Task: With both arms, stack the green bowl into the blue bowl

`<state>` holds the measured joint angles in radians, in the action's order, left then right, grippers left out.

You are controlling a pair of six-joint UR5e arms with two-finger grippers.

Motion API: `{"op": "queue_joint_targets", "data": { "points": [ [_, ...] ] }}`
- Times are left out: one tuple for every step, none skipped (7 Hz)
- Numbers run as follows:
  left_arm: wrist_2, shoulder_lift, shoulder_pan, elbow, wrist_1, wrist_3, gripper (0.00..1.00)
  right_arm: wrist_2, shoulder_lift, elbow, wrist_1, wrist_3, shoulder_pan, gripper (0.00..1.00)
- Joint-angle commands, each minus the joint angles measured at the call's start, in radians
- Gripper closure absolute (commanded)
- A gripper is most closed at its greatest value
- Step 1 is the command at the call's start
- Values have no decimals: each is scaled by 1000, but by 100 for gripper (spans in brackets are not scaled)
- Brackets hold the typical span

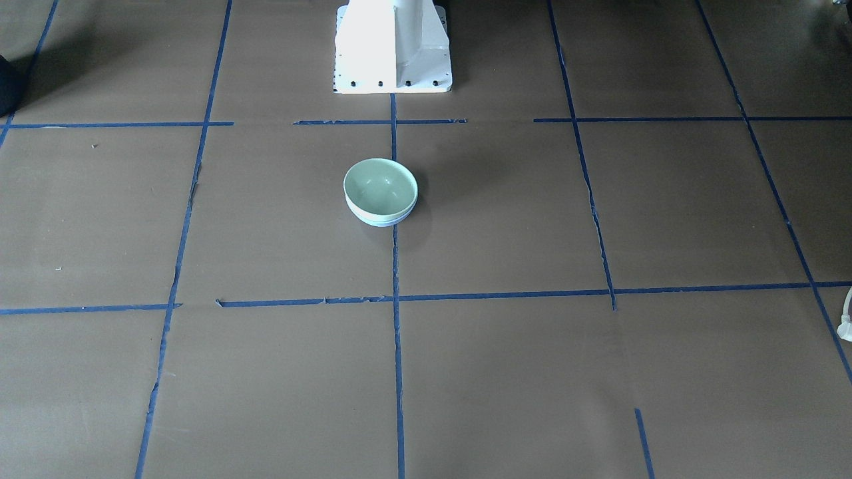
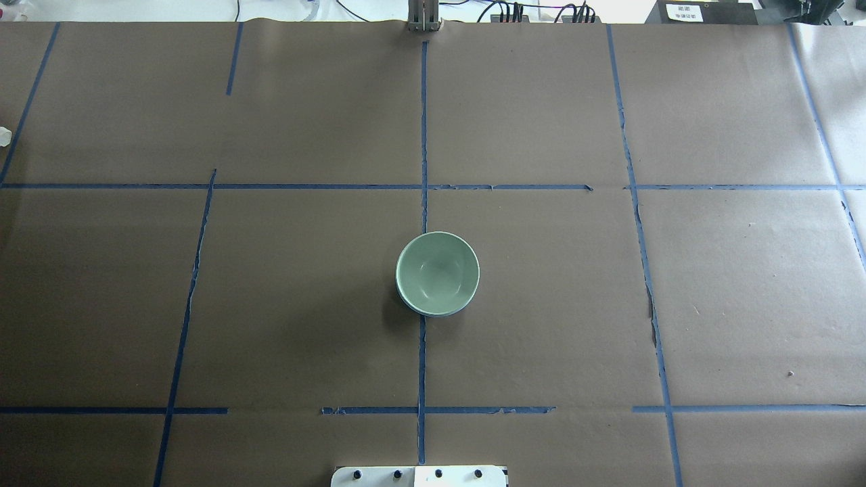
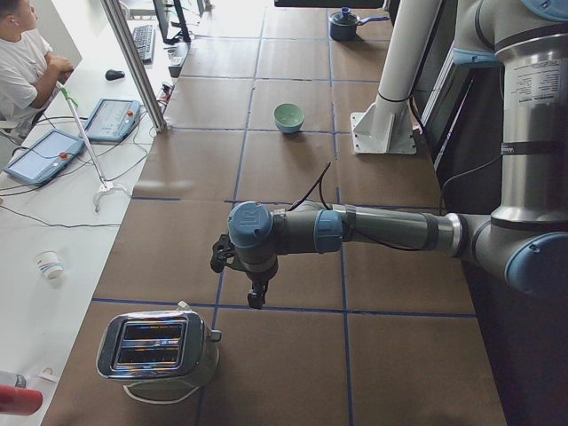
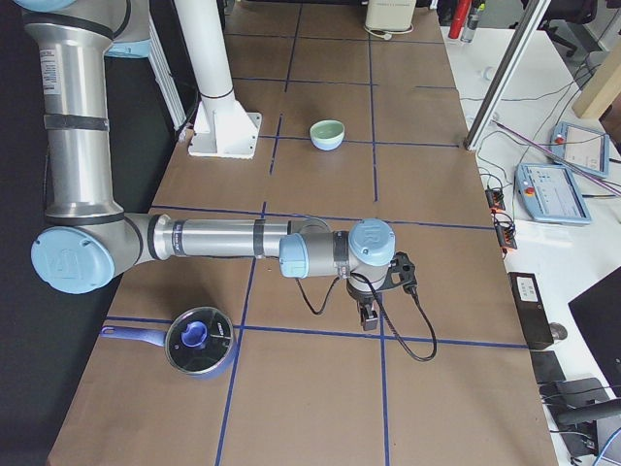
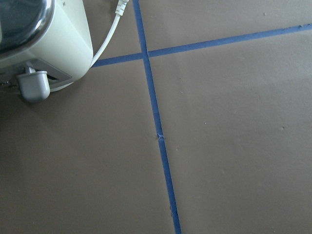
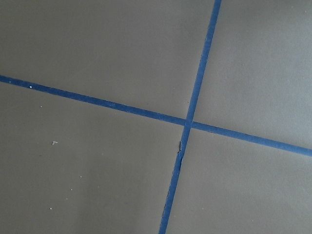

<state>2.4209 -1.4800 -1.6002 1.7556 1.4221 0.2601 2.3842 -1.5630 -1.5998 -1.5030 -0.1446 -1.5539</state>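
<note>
- Leave green bowl (image 2: 437,270) nested in blue bowl (image 1: 379,221), mid counter (image 2: 609,304).
- Check rims for level seating (stacking looks done).
- Park left gripper (image 3: 256,297) and right gripper (image 4: 369,318) well apart from it; cannot tell whether wide or narrow.

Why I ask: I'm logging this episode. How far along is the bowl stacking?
Done: the green bowl sits nested in the blue bowl, whose rim barely shows. In hand: nothing; the left gripper and right gripper hang far from the bowls. Left: seemingly nothing.

Overhead and front views face each other, sharing the green bowl (image 2: 438,272); side views look along the table (image 3: 293,169). Wrist views sit close, facing down
</note>
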Motion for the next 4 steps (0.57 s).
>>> {"op": "queue_joint_targets", "data": {
  "points": [
    [-2,-3,0,1,1,2,0,0,0,0,1,-1,-2,0],
    [-2,-3,0,-1,3,2,0,0,0,0,1,-1,-2,0],
    [-2,-3,2,1,3,2,0,0,-2,0,1,-1,-2,0],
    [-20,-9,2,4,3,2,0,-2,0,1,1,-1,-2,0]
  ]
}}
